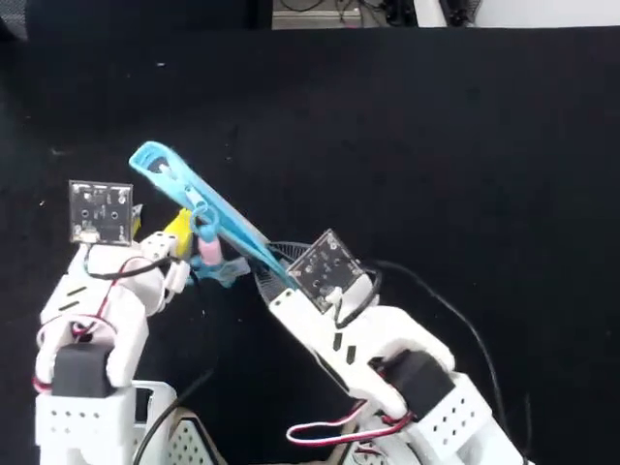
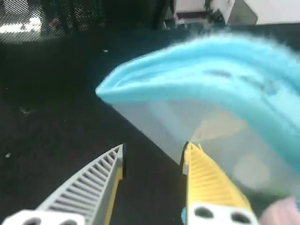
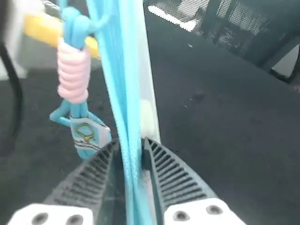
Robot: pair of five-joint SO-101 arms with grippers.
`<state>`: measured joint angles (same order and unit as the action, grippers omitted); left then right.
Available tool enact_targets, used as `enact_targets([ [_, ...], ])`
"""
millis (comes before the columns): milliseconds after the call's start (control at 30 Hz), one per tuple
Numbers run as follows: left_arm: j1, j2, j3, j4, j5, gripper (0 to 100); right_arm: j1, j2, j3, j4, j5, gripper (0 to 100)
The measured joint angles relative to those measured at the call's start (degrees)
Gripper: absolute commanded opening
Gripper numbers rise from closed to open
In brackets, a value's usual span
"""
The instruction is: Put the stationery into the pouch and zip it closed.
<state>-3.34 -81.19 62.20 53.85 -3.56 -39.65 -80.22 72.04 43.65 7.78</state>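
Nearest the table's [image 1: 465,145] near edge, right gripper [image 3: 133,154] pinched tight on the blue zip edge of the pouch [image 1: 221,219], fingers pressed against the fabric on both sides. Just beyond, toward the left edge, left gripper [image 2: 154,149] partly open with nothing held, its yellow finger tip right at the pouch's mesh wall; touching or just short of it, impossible to say. Pouch itself held up off the table, slanting from the right gripper away toward the far left corner. Pink-wrapped zip pull [image 3: 72,70] dangling roughly halfway along the zip, close to the left gripper. Packing probably done: pale shapes [image 2: 218,126] faintly visible through the mesh, likely the stationery. Zipping likely unfinished, judging by the pull sitting mid-length. Hard to make out: the shut stretch of zip versus the open one, the exact nature of the pale shapes, and the pouch's lower body, hidden under the blue edge from above.
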Motion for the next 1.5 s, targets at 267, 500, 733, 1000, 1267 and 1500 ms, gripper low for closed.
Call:
enact_targets([
  [267, 1.1, 0.0, 1.8, -3.2, 4.8, 21, 0.7, -9.4, 9.4, -0.7, -0.2, 1.5],
  [500, 10.5, 0.0, 2.2, -3.3, 5.3, 21, 3.3, -22.9, 13.7, 9.4, -0.2, 10.5],
  [733, 17.1, 0.0, 2.9, -3.3, 5.3, 21, 4.1, -23.2, 14.9, 21.4, 3.1, 10.9],
  [1000, 18.9, 0.0, 4.8, -3.3, 5.3, 21, 4.2, -23.2, 6.2, 23.7, 3.7, 12.7],
  [1267, 19.1, 0.0, 4.9, -3.3, 5.3, 21, 5.5, -23.2, -0.2, 27.3, 4.0, 18.8],
  [1500, 15.4, 0.0, 4.9, -3.3, 5.3, 21, 5.8, -23.2, 2.5, 27.1, 4.2, 17.3],
])
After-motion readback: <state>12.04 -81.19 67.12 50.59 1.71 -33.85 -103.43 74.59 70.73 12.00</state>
